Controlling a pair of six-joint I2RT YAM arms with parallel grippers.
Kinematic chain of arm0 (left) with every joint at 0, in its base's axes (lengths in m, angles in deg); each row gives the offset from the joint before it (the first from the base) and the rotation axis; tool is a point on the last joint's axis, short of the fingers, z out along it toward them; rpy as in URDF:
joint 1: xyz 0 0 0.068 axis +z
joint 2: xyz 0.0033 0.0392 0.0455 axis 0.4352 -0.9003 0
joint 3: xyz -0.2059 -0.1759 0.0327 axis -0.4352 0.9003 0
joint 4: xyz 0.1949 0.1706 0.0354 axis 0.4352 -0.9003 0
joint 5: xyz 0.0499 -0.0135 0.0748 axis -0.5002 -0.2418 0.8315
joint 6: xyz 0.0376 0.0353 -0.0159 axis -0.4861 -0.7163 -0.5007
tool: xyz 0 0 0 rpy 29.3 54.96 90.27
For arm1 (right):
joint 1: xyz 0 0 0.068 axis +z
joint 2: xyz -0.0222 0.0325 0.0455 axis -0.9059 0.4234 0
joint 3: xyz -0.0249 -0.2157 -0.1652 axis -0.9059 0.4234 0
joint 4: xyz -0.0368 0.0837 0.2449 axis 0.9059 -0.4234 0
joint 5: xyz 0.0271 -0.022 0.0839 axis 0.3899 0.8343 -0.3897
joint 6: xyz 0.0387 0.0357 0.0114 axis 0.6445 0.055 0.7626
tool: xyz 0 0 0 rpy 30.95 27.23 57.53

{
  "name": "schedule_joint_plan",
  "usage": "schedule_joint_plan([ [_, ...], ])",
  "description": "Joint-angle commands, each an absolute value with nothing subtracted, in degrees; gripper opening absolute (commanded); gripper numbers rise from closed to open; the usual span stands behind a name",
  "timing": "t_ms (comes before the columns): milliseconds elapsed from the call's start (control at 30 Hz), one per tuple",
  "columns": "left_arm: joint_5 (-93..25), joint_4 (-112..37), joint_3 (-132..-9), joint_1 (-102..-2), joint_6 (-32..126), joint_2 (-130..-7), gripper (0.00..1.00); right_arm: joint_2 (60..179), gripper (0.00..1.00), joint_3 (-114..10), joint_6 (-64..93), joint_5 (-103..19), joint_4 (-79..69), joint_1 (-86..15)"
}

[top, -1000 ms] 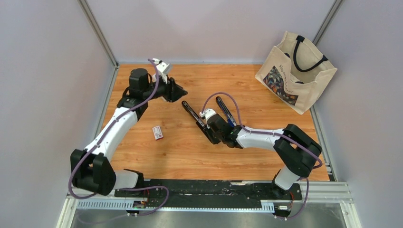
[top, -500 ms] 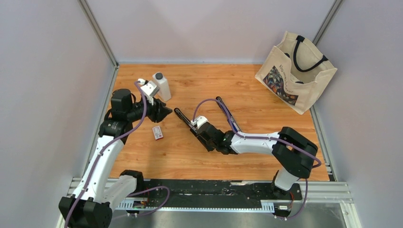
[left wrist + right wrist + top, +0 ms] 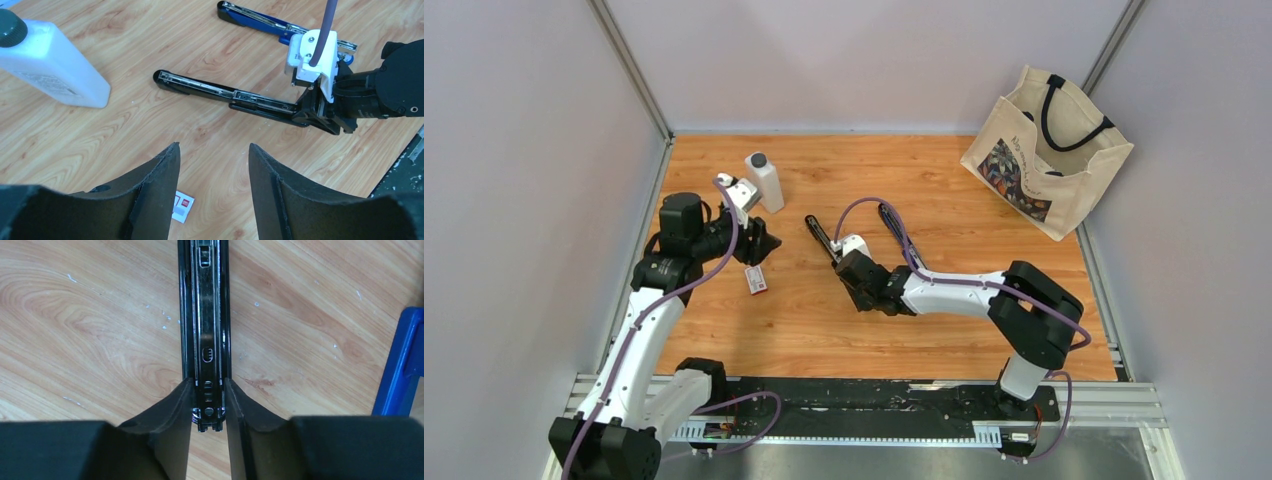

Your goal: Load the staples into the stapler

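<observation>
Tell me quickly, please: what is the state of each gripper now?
Left gripper: open, holding nothing.
Right gripper: closed on one arm of the black stapler.

A wood-grain bench (image 3: 824, 335) stands enclosed on three sides by plain pale grey walls (image 3: 854, 60). Aluminium posts (image 3: 630, 65) mark the rear corners. Lighting is even and diffuse.

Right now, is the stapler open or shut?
Open. The stapler is spread out nearly straight: its black track and black arm point apart.
</observation>
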State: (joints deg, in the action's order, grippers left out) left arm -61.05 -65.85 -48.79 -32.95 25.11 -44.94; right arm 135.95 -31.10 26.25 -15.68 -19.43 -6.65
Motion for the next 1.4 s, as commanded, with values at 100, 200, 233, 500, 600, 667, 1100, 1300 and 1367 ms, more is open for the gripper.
schedule_joint_plan([
  [100,-58.47,-67.82,-47.44,-32.30,20.07,-43.69,0.62,136.12,0.53,-34.41,28.19,-15.81,-22.48,-6.94],
  [200,-56.97,-68.79,-47.01,-31.95,18.48,-43.60,0.63,134.11,0.66,-35.90,25.38,-15.20,-22.66,-6.94],
  [233,-56.36,-68.79,-46.66,-31.60,18.13,-43.34,0.64,133.14,0.70,-36.34,24.24,-15.20,-22.66,-7.12],
  [500,-51.52,-69.05,-46.03,-26.16,16.54,-45.70,0.69,127.60,0.77,-38.80,11.67,-15.45,-20.38,-7.82],
  [600,-52.66,-70.72,-47.79,-18.44,18.30,-48.25,0.69,128.64,0.75,-41.78,9.64,-18.88,-21.86,-7.82],
  [667,-54.23,-72.03,-48.93,-13.34,19.26,-49.31,0.69,131.62,0.75,-45.82,8.24,-20.91,-24.40,-7.91],
  [1100,-54.25,-71.79,-47.53,-0.84,20.32,-48.09,0.69,156.41,0.67,-76.58,15.87,-38.57,-34.26,-7.56],
  [1300,-54.16,-69.85,-45.95,-0.75,20.85,-47.29,0.69,163.80,0.65,-82.74,21.32,-38.58,-33.73,-6.33],
  [1367,-53.63,-69.41,-45.86,-0.75,20.85,-47.73,0.69,165.82,0.65,-84.41,22.38,-37.53,-34.34,-5.72],
])
